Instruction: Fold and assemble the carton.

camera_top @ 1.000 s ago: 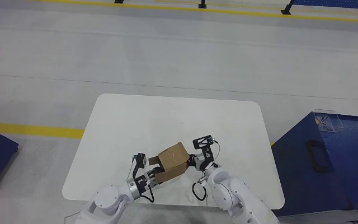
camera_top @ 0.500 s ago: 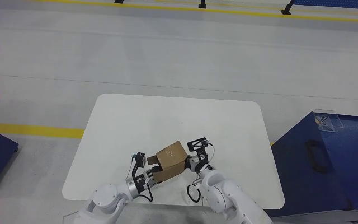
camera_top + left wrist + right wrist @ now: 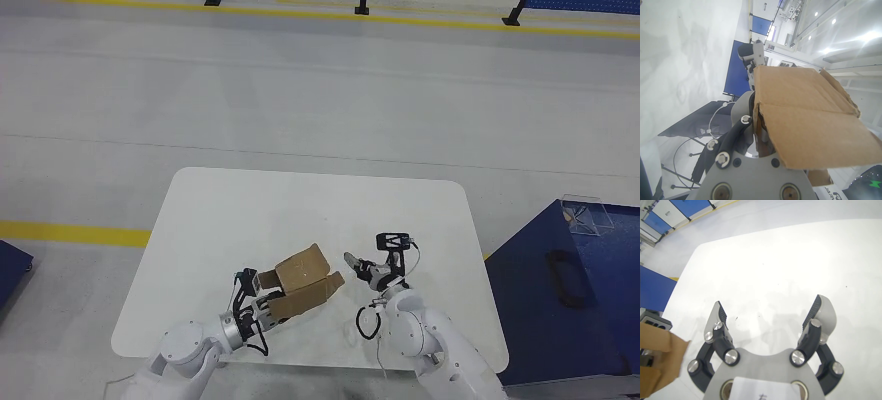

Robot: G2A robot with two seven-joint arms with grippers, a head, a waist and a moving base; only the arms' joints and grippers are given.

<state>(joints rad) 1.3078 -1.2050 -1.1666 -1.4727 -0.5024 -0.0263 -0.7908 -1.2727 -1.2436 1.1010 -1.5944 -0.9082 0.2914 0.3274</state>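
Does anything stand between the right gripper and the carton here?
Nothing visible does. The right gripper, open, sits apart from the carton, with just a strip of white table between them.

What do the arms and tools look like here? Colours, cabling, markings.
The left arm and right arm have glossy white rounded shells. The right tool has a grey base plate, black linkages with silver pins, light grey fingers with black ribbed pads, and a white printed label. The left tool looks the same build, with a white cable beside it.
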